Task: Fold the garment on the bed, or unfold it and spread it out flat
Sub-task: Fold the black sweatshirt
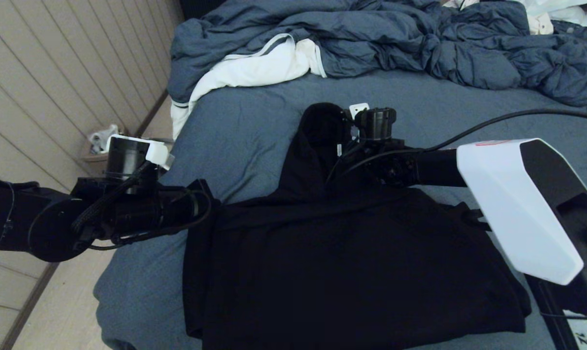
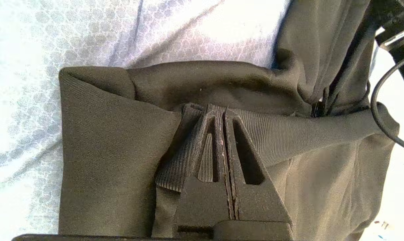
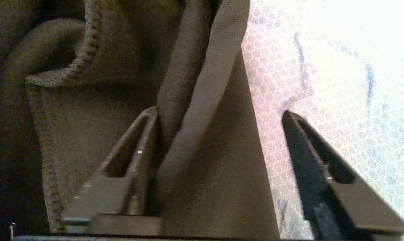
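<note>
The black hoodie (image 1: 352,253) lies on the bed (image 1: 245,126) with its body in a broad slab near the front edge and a narrower part running up to the hood. My left gripper (image 1: 207,201) is at the hoodie's left edge. In the left wrist view that gripper (image 2: 221,108) is shut on the ribbed hem band (image 2: 305,134), which is pulled taut. My right gripper (image 1: 341,154) is by the hood. In the right wrist view it (image 3: 220,113) stands open, with a strip of hoodie fabric (image 3: 215,174) lying between its fingers over the sheet (image 3: 339,83).
A rumpled blue-grey duvet (image 1: 395,39) is heaped along the far side of the bed. A white cloth with grey stripes (image 1: 254,65) hangs over the far left corner. A panelled wall (image 1: 55,73) runs close along the bed's left side.
</note>
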